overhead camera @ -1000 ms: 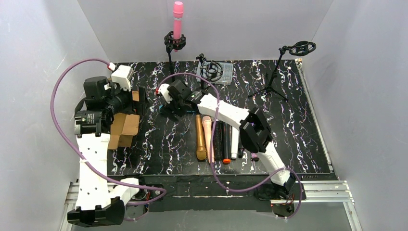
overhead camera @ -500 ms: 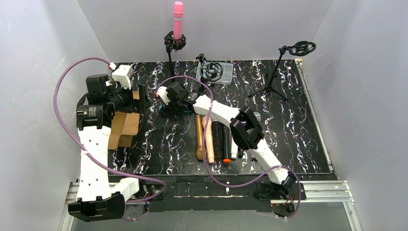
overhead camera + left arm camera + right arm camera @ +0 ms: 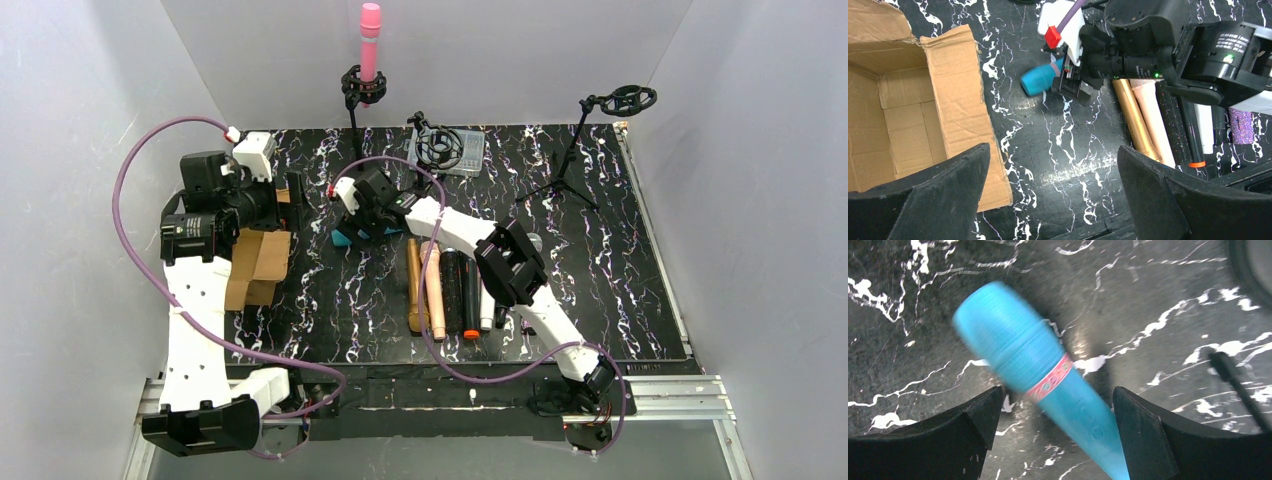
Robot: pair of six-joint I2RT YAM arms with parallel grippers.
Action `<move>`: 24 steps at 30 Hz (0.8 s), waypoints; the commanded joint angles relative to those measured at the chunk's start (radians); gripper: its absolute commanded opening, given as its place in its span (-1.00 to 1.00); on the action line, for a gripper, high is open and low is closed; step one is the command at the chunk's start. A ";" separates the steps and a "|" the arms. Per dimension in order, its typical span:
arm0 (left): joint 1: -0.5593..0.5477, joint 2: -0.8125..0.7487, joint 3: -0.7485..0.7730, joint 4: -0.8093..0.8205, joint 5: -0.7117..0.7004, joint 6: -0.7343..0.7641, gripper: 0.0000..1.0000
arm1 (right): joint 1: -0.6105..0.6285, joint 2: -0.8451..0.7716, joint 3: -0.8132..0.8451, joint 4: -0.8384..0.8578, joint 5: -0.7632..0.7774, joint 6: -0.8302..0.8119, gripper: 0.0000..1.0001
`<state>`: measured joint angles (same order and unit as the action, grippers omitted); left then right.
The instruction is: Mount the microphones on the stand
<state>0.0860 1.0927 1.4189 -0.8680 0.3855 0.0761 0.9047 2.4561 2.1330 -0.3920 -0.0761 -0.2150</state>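
A teal-blue microphone (image 3: 1048, 385) with a pink band lies on the black marbled table, its head pointing up-left; it also shows in the top view (image 3: 343, 237) and the left wrist view (image 3: 1040, 80). My right gripper (image 3: 1055, 400) is open and low over it, one finger on each side of the handle, gaps showing. A pink microphone (image 3: 369, 45) stands upright in the back stand (image 3: 353, 95). Gold (image 3: 414, 285), peach (image 3: 433, 290), black (image 3: 452, 290) and white (image 3: 487, 300) microphones lie in a row. My left gripper (image 3: 1053, 155) is open and empty above the table.
An open cardboard box (image 3: 903, 100) lies at the left, next to my left gripper. An empty tripod stand (image 3: 625, 100) is at the back right. A third mount (image 3: 438, 145) sits on a grey tray at the back middle. White walls enclose the table.
My right gripper came down toward the table; the teal microphone's head now shows beside it. My left arm barely moved.
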 commanded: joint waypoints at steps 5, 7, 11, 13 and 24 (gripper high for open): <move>0.007 -0.023 0.006 0.004 0.016 -0.013 0.97 | 0.022 0.008 -0.082 -0.044 -0.076 0.025 0.80; 0.006 -0.028 0.003 0.006 0.015 -0.015 0.97 | 0.022 0.001 -0.094 -0.042 -0.067 0.024 0.80; 0.008 -0.033 -0.005 0.008 0.011 -0.017 0.97 | 0.022 -0.005 -0.101 -0.037 -0.055 0.028 0.75; 0.009 -0.038 -0.009 0.013 0.005 -0.017 0.97 | 0.022 -0.010 -0.107 -0.024 -0.047 0.032 0.66; 0.008 -0.088 -0.075 0.086 -0.051 -0.068 0.97 | 0.060 -0.109 -0.245 0.208 0.070 -0.069 -0.07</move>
<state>0.0898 1.0405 1.3640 -0.8173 0.3531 0.0322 0.9421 2.4069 1.9629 -0.2676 -0.0834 -0.2218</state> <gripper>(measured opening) 0.983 0.496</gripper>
